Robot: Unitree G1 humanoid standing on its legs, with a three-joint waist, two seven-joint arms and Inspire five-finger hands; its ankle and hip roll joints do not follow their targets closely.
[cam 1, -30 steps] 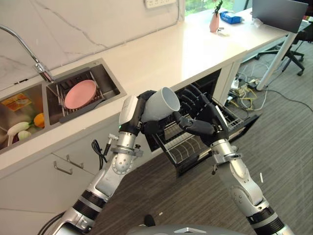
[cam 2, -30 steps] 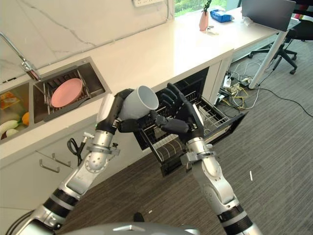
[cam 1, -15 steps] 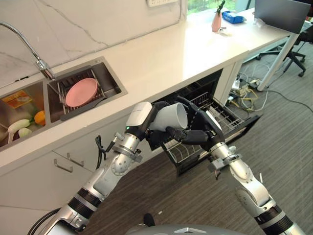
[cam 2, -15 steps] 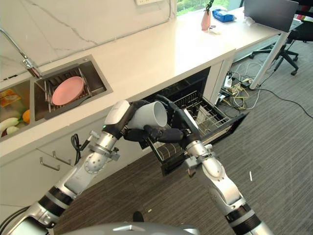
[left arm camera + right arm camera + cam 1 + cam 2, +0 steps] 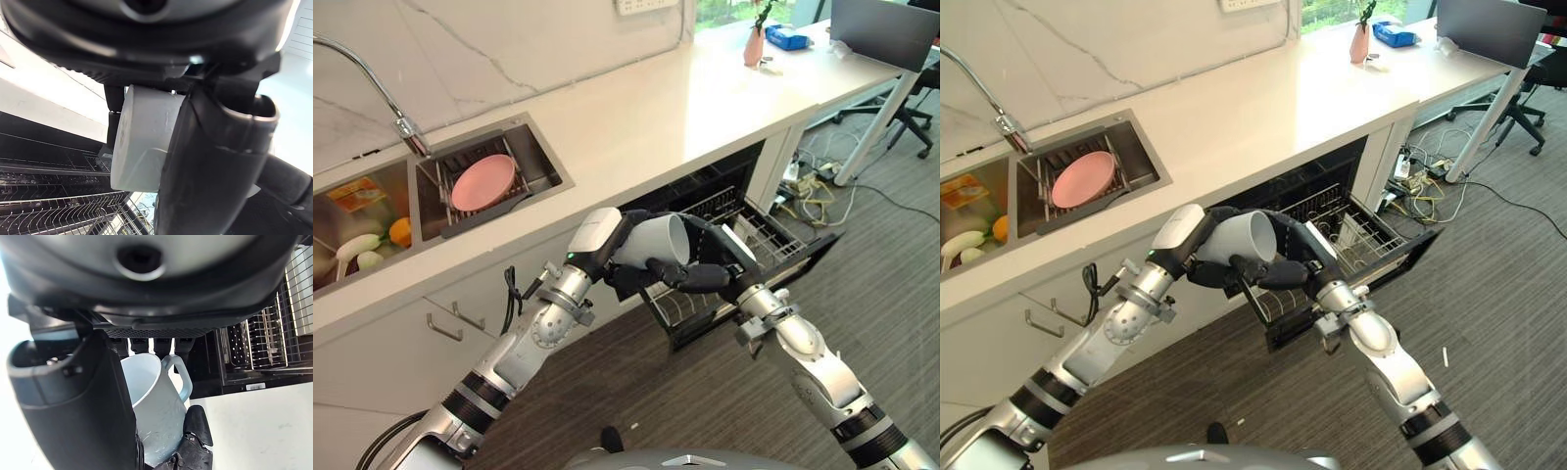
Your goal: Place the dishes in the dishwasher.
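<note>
While a pink plate (image 5: 481, 182) is waiting in the sink (image 5: 548, 166), the left robot hand (image 5: 625, 257) is gripping a white mug (image 5: 651, 241) above the dishwasher rack (image 5: 744, 235), with the right robot hand (image 5: 703, 264) curling around it too.

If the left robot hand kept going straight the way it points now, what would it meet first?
Most likely the right robot hand, already against the white mug that the left robot hand holds, open end toward it. Past that lies the pulled-out dishwasher rack, though depth is hard to judge.
</note>
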